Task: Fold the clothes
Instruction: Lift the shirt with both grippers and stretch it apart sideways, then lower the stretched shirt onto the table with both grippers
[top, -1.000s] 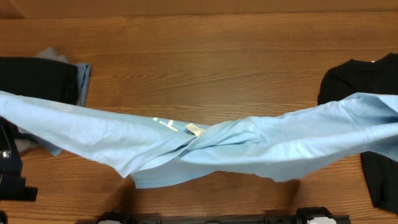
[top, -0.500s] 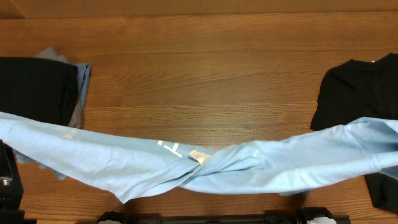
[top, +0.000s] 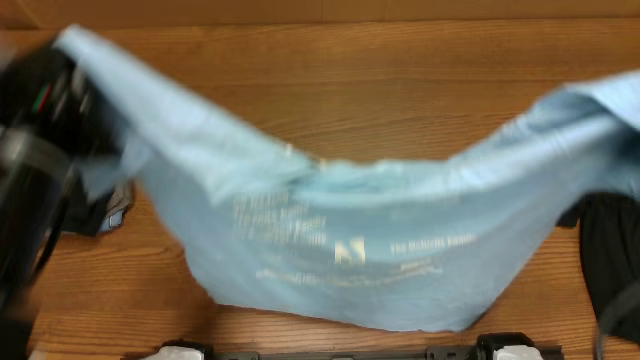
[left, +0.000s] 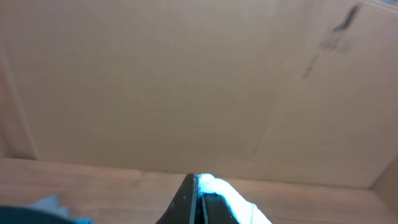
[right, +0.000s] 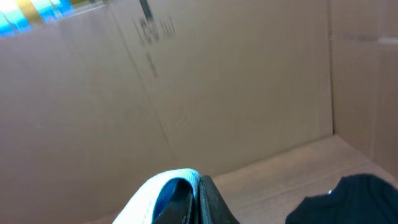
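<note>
A light sky-blue T-shirt (top: 340, 240) hangs stretched wide above the wooden table (top: 400, 80), its pale print facing up. My left gripper (left: 198, 182) is shut on the shirt's edge (left: 233, 202) at the top left of the overhead view. There the dark left arm (top: 35, 140) shows blurred. Over at the right edge, my right gripper (right: 199, 182) is shut on a folded part of the same shirt (right: 155, 193). The shirt sags in the middle between the two grips.
A black T-shirt (top: 610, 260) lies at the table's right edge and also appears in the right wrist view (right: 348, 199). Dark folded clothes (top: 105, 215) peek out at the left under the arm. A brown cardboard wall (left: 186, 81) stands behind the table.
Both grippers have come down slightly and moved toward the far side, carrying the twisted shirt along. It now hangs open with its print showing.
</note>
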